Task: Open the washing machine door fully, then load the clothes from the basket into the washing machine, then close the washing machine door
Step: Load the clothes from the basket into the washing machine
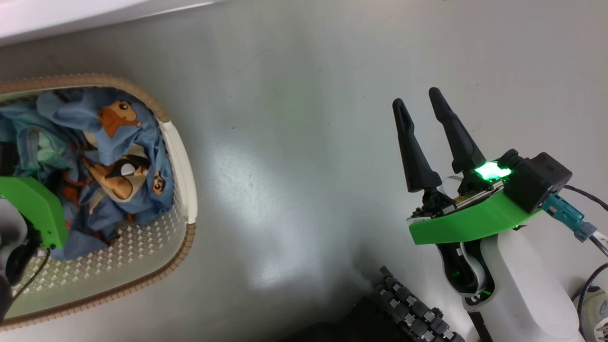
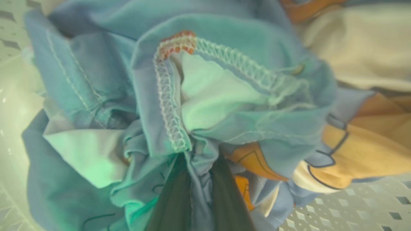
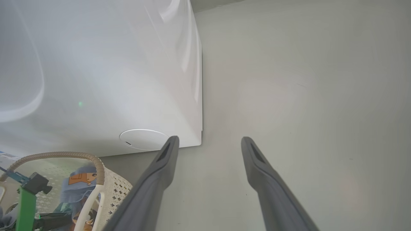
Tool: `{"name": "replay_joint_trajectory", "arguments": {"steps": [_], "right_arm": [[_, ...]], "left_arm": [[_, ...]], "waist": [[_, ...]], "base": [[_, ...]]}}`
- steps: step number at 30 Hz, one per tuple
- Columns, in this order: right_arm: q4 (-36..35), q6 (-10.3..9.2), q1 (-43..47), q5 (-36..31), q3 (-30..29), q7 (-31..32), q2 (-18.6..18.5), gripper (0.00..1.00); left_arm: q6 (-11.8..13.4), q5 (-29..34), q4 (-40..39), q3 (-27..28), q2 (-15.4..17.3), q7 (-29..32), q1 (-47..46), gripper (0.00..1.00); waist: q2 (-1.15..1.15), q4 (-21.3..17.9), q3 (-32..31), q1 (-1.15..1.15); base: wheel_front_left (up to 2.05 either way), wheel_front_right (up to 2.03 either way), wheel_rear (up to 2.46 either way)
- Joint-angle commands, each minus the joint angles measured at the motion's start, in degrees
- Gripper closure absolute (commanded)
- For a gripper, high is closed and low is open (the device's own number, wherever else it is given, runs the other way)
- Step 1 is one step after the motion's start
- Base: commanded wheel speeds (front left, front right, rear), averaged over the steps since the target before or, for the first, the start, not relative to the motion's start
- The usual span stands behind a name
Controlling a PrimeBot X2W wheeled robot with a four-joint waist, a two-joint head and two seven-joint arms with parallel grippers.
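Clothes (image 1: pixel 95 156): crumpled blue bundle, orange-white cartoon prints, heaped in basket (image 1: pixel 183 161). Basket: cream, perforated, brown rim, upright on floor near washing machine (image 3: pixel 96 80). Machine: white front, round cover (image 3: pixel 143 139) low.

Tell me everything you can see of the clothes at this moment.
The clothes are a crumpled bundle of soft blue fabric printed with orange, white and black cartoon animals. White overlock stitching runs along one seam and a paler inner side shows. They lie heaped inside the basket, with some of its perforated floor bare beside them. The left gripper is down among them, its dark fingers closed on a gathered fold of the blue cloth.
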Motion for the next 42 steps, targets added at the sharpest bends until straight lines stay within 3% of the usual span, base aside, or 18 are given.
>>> {"name": "replay_joint_trajectory", "arguments": {"steps": [1,12,26,42], "right_arm": [[-0.98,0.32,1.67,0.64,1.05,-0.45,-0.32,0.00],[0.33,0.32,-0.16,0.09,0.80,-0.45,-0.32,0.00],[5.90,0.32,-0.36,-2.61,-1.09,-0.45,-0.32,0.00],[12.41,0.32,3.00,-3.94,-3.82,-0.45,-0.32,0.00]], "left_arm": [[0.03,-1.03,-0.83,0.51,2.15,-0.59,1.21,1.00],[0.03,-5.41,-4.31,-2.33,1.17,-6.66,4.31,1.00],[0.03,-9.91,-13.70,-2.45,0.47,-14.32,11.57,1.00],[0.03,-0.09,-23.66,20.07,-4.88,-14.40,25.87,1.00]], "waist": [[0.00,0.31,-0.74,0.00],[0.00,3.38,-5.90,0.00],[0.00,10.02,-20.17,0.00],[0.00,14.91,-36.92,0.00]], "base": [[0.00,0.00,0.00],[0.00,0.00,0.00],[0.00,0.00,0.00],[0.00,0.00,0.00]]}}
